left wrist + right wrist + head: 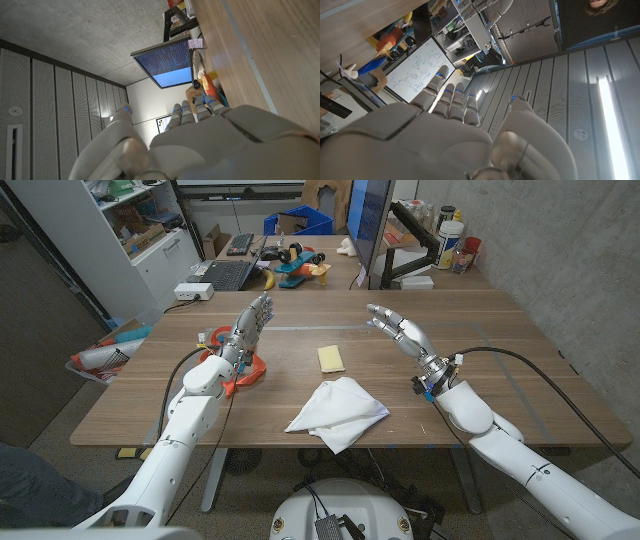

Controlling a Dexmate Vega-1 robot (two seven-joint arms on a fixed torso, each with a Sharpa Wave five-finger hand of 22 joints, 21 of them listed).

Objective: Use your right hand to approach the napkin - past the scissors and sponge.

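Napkin [337, 412] nearest; sponge [331, 358] behind it.

— How is the light?
— Even and bright from overhead; the table [520, 330] shows only soft shadows, and the head view bends at its edges.
— Any glare or blur?
— A ceiling light strip [615, 125] blows out white, and the right hand [455, 140] is blurred up close.

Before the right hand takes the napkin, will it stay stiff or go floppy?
The napkin is probably floppy: it lies crumpled, with soft folds. It looks thin and light, so it may slide on the smooth table when pushed.
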